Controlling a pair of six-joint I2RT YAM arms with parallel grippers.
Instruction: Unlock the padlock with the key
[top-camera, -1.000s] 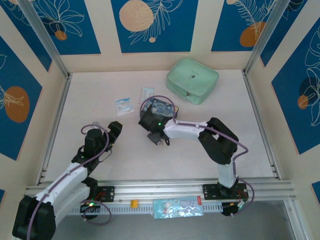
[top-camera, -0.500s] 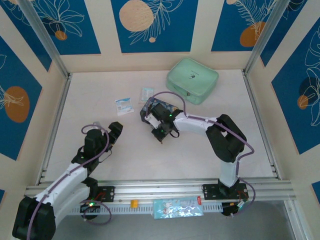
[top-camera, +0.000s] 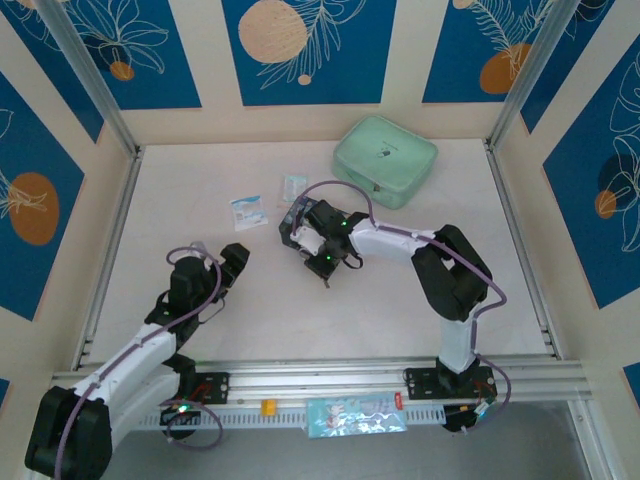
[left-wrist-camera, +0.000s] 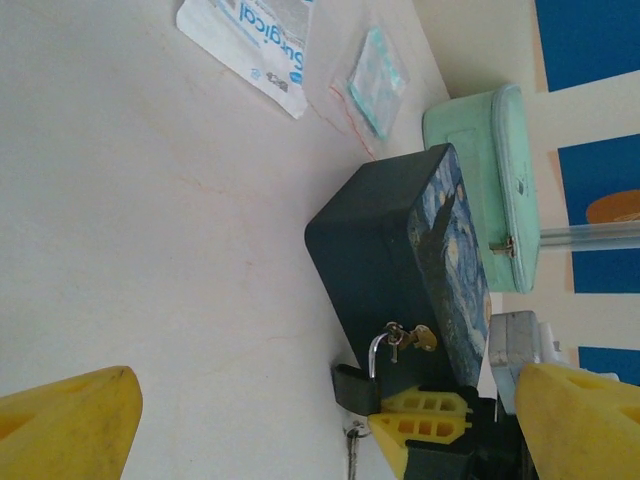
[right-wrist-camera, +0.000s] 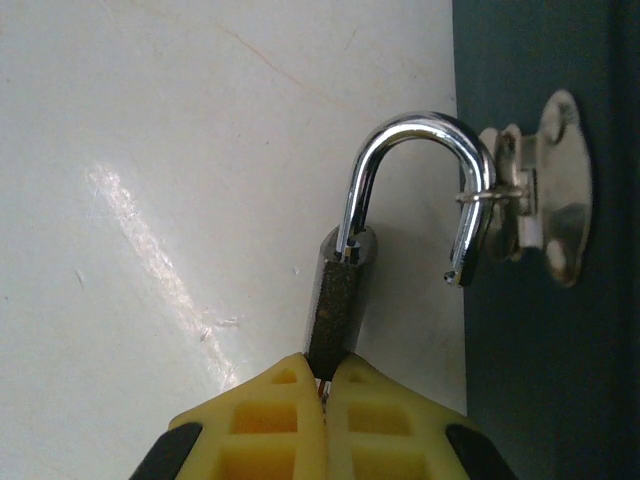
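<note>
Pale table (right-wrist-camera: 150, 120); right-wrist close-up: padlock (right-wrist-camera: 340, 290) shackle open, right claw (right-wrist-camera: 325, 395) on key (left-wrist-camera: 352, 445)

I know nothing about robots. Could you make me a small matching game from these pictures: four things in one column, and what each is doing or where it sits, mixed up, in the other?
Things:
1. padlock
2. right gripper
3. left gripper
4. mint-green case

States or places:
A. open, holding nothing
B. lies just beyond the tin box
C. shackle open, hooked through the tin box's hasp
D. shut on the padlock's key

Pairs: 1-C, 2-D, 3-A, 4-B
</note>
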